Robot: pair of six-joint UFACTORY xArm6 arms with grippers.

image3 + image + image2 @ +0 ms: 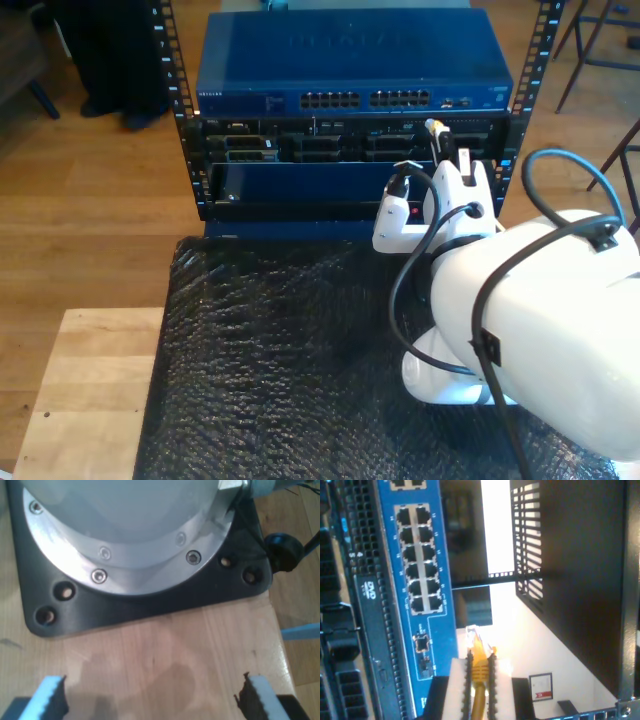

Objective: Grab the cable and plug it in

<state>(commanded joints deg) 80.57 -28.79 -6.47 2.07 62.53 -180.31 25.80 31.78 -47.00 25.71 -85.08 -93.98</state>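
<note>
Yellow cable (479, 680) sits clamped between the white pads (456, 690) of my second pincer (480, 672), its clear plug (475, 637) jutting past the fingertips. The plug is just short of the blue switch (420, 575), beside the lower end of its port block (419, 560), not touching any socket. In the exterior view the same pincer (438, 135) holds the plug at the rack (180, 110) front, toward that view's right, below the switch's ports. My first pincer (150, 695) stands apart, nothing between its blue pads (50, 695), over a wooden table (160, 650) near a black base plate (150, 600).
</note>
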